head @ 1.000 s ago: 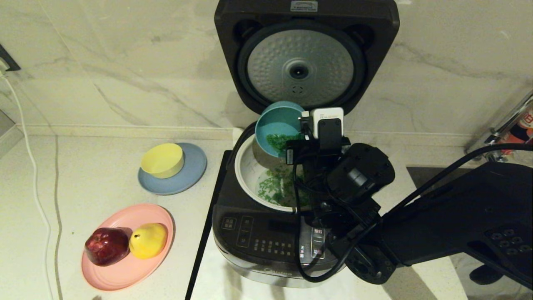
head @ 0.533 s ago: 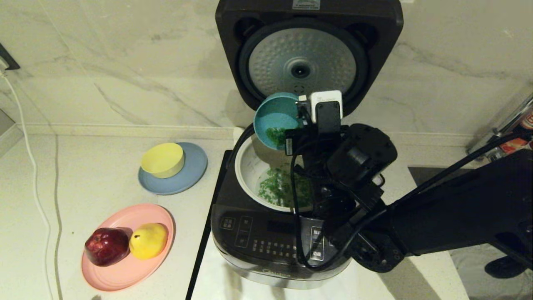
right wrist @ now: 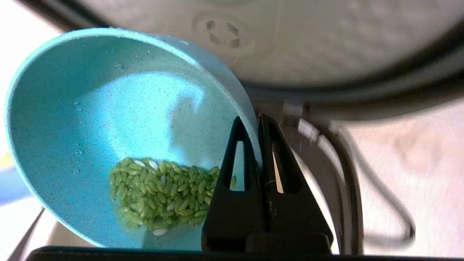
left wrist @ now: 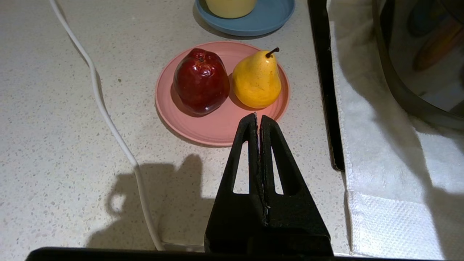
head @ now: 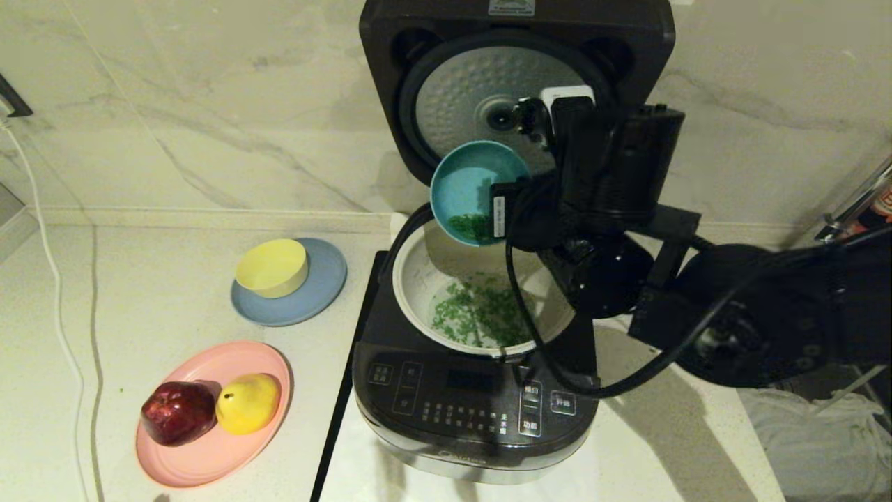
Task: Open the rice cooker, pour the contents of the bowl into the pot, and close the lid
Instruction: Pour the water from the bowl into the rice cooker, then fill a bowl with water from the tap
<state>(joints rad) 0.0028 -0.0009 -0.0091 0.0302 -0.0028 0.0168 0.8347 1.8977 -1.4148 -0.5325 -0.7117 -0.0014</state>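
Teal bowl [head: 468, 188] (one), two plates [head: 327, 289]

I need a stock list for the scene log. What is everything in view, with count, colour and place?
boxy rice cooker: one, dark grey, centre, lid up
inner pot: one, cream, in cooker, green grains inside
round bowl: one, teal, tilted over pot, some grains left
small bowl: one, yellow, on grey-blue plate
plate: one, pink, holds red apple, yellow pear
cable: one, white, left
right gripper: black, clamped on teal bowl's rim
left gripper: black, shut, near pink plate
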